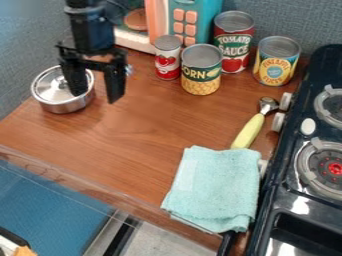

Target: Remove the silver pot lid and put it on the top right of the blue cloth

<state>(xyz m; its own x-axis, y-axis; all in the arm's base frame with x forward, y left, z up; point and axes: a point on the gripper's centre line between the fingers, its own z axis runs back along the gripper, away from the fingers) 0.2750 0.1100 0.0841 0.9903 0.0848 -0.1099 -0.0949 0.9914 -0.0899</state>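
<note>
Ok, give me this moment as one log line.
gripper: open, at pot | lid: on pot | blue cloth: beside stove

Soft, bright light leaves white glare on the black stove (317,211) and silver lid (49,89).

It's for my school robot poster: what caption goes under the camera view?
Open claw hangs by a lidded silver pot, with a blue cloth across the counter.

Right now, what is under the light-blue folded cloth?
The light-blue folded cloth lies on the brown wooden counter. A metal scoop's yellow handle meets its top edge, and a black bar emerges at the bottom. How far either runs underneath is hidden.
</note>
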